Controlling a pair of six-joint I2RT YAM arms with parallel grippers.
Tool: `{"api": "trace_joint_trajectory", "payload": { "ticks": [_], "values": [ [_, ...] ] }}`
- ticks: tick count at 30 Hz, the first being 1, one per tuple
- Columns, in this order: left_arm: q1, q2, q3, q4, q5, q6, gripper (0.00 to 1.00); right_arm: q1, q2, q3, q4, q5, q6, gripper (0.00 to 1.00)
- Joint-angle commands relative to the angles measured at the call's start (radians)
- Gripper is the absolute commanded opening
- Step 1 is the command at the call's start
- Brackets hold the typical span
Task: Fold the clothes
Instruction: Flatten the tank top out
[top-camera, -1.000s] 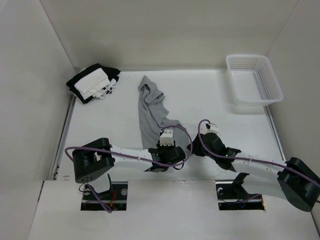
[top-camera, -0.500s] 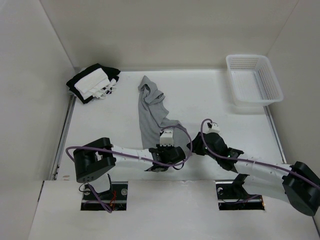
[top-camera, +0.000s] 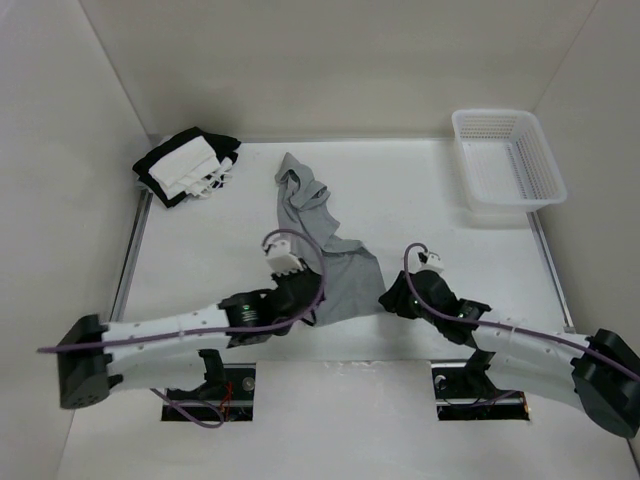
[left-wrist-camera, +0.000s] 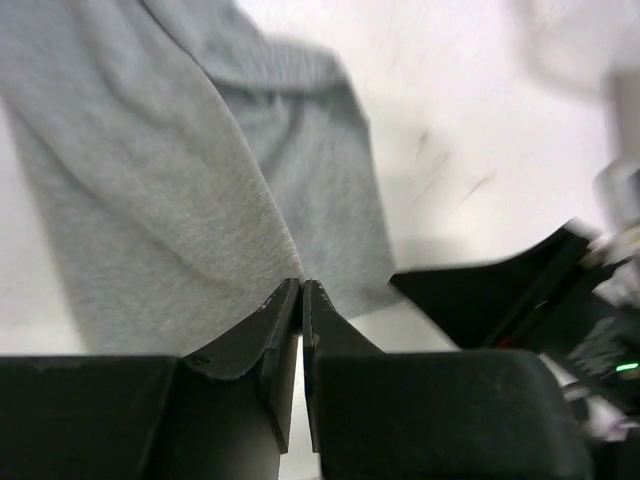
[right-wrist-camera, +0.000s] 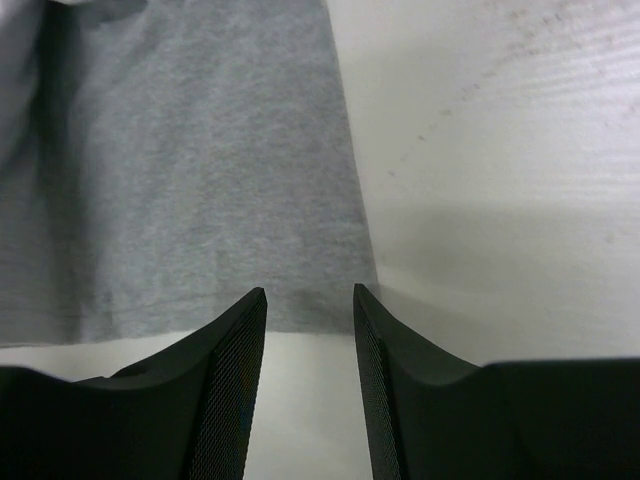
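Left gripper (left-wrist-camera: 301, 285) pinches near edge of grey garment (left-wrist-camera: 150, 190).

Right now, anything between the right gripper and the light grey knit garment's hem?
Nothing visible. The open right gripper sits at the hem corner of the light grey knit garment, only bare white table beside it.

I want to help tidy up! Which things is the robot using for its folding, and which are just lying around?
For the job:
- grey garment
- left gripper, shut, pinching the garment's edge
- right gripper, open over the garment's corner

Just lying about:
- black-and-white bundle
- white basket
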Motion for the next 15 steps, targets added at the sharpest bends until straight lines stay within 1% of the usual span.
{"api": "trace_joint_trajectory", "payload": {
  "ticks": [1, 4, 7, 10, 15],
  "values": [
    [0.072, -0.217, -0.082, -0.102, -0.071, -0.052, 0.04, 0.028, -0.038, 0.013, -0.112, 0.053, 0.062, 0.45],
    [0.157, -0.44, -0.149, -0.244, -0.088, -0.11, 0.04, 0.048, -0.036, 0.025, -0.17, 0.097, 0.102, 0.42],
    [0.206, -0.588, -0.201, -0.346, -0.078, -0.152, 0.04, 0.058, -0.032, 0.056, -0.238, 0.137, 0.115, 0.42],
    [0.223, -0.657, -0.243, -0.401, -0.066, -0.181, 0.04, 0.072, 0.008, 0.08, -0.25, 0.121, 0.118, 0.42],
    [0.215, -0.687, -0.275, -0.41, -0.066, -0.189, 0.04, 0.089, 0.08, 0.091, -0.195, 0.065, 0.144, 0.37]
  ]
}}
